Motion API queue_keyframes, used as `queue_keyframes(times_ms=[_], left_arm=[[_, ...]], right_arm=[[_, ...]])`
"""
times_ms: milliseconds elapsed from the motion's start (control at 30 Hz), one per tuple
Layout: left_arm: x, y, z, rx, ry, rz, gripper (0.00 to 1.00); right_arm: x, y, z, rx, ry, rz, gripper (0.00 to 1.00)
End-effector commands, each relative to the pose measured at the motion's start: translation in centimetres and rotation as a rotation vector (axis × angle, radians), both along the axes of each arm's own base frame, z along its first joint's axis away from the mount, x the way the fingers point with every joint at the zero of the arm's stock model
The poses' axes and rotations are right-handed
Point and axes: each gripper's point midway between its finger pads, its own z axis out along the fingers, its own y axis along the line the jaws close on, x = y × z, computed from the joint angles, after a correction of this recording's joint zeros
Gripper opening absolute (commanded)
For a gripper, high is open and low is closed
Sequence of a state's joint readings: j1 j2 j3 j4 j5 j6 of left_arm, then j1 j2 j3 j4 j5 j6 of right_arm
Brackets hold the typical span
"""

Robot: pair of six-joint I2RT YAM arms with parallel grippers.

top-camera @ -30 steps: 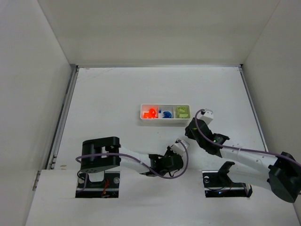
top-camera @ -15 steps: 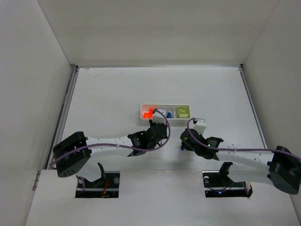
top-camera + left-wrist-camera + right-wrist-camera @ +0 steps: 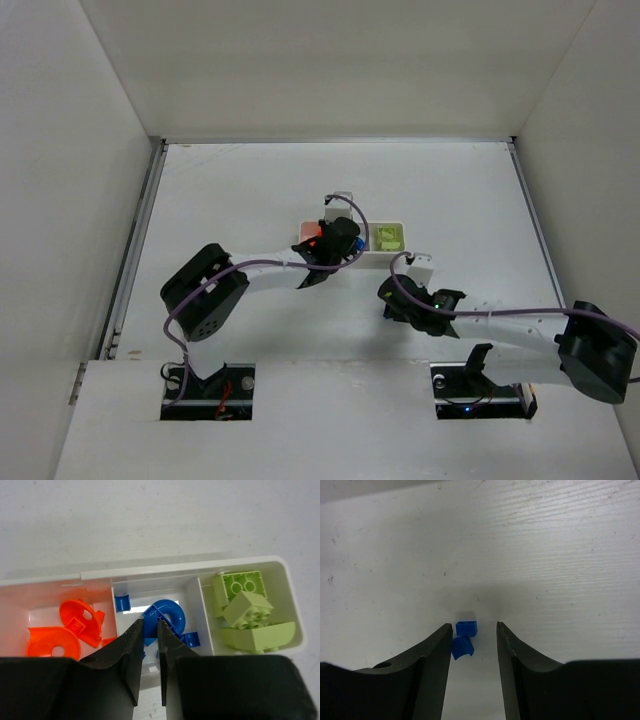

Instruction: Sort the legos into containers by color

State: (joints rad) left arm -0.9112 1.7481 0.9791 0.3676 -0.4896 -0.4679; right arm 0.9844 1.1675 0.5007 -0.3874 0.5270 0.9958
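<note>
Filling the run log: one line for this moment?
left gripper: shut, over middle tray compartment | right gripper: open, straddling two blue bricks on table

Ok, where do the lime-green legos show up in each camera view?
Top external: lime-green legos in the right-end compartment of the white tray, a little right of the picture's centre.
Left wrist: right side of the picture, piled in the tray's right compartment.
Right wrist: not in it.
Shared landmark: the tray, seen in the top external and left wrist views only.
</note>
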Motion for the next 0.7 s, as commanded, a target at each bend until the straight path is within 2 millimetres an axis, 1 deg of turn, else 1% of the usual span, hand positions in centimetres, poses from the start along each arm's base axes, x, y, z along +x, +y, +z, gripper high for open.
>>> queue_keyframes(times_ms=[0,100,167,233,300,333,433,600,667], left_arm=[[1.2,-1.5,2.0,-0.048,-0.021,-0.031,0.14],[1.6,-1.7,1.3,-0.034,-0.013,-0.03,0.16],[2.0,-1.9,0.8,-0.023,-0.008,-0.029,0.19],[2.2,-2.1,0.2,-0.011,0.001,-0.031,0.24],[2.2,-2.2,0.2,-0.008,0.002,-0.033,0.31],[2.2,-2.2,0.5,-0.014,-0.006,-0.032,0.35],[1.7,-2.2,2.0,-0.036,-0.026,-0.039,0.41],[0.4,-1.2,4.8,-0.087,-0.065,-0.042,0.41],[-0.3,-0.3,5.6,-0.103,-0.08,-0.034,0.41]], right_arm=[[0.9,1.9,1.5,0.046,-0.032,0.024,0.46],[0.9,2.2,1.3,0.047,-0.029,0.027,0.45],[0.9,2.3,1.2,0.048,-0.026,0.031,0.45],[0.9,2.3,1.0,0.044,-0.022,0.035,0.45],[0.9,2.3,0.7,0.029,-0.018,0.043,0.44],[0.9,2.3,0.7,0.026,-0.018,0.046,0.43],[0.9,2.3,0.6,0.017,-0.016,0.052,0.41],[1.0,2.5,0.7,0.014,-0.012,0.061,0.35],[0.9,2.5,0.5,0.01,-0.006,0.062,0.32]])
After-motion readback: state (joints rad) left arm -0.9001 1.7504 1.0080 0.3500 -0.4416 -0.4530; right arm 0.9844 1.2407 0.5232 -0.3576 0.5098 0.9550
